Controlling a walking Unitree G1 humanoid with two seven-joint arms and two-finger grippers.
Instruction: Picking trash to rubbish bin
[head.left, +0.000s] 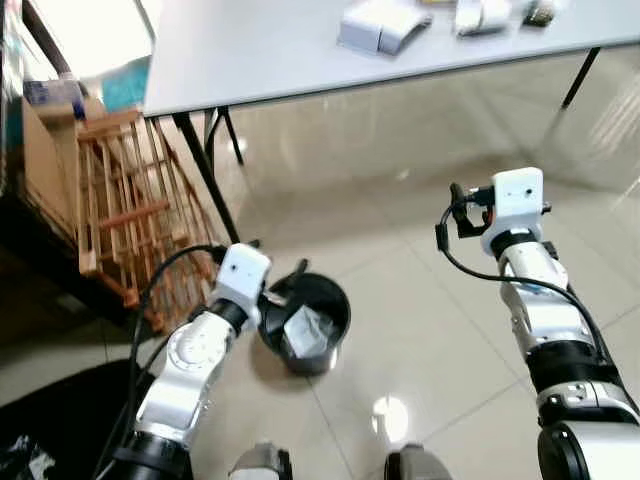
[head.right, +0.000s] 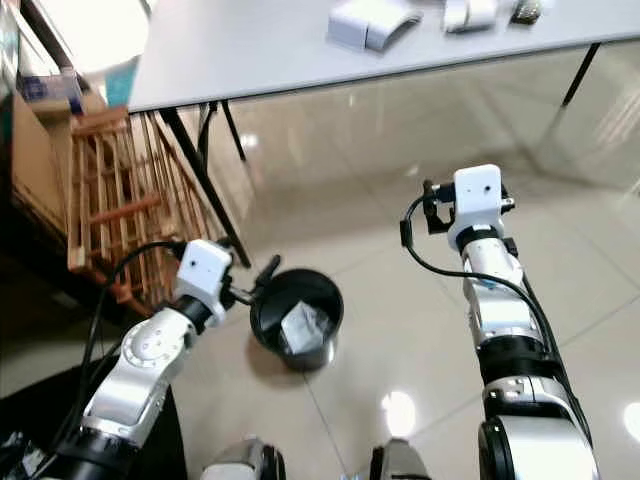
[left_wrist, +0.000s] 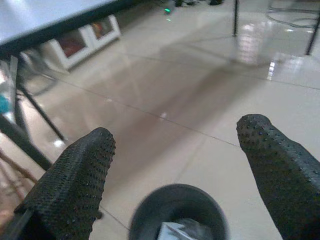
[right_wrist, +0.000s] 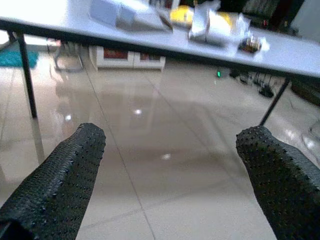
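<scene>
A black round rubbish bin (head.left: 322, 300) stands on the tiled floor below the table's left end. Crumpled silvery trash (head.left: 303, 334) lies inside it. My left gripper (left_wrist: 175, 145) hangs open well higher than the bin, nothing between its fingers. My right gripper (right_wrist: 170, 145) is raised above the floor to the right, open and empty, pointing toward the grey table (head.left: 260, 50). White packets (head.left: 380, 25) and more wrapped trash (right_wrist: 215, 25) lie on the tabletop.
A wooden slatted rack (head.left: 130, 210) and a cardboard box (head.left: 40, 150) stand at the left beside a black table leg (head.left: 205, 175). Another leg (head.left: 580, 78) is at the far right. A low white cabinet (left_wrist: 85, 42) sits beyond the table.
</scene>
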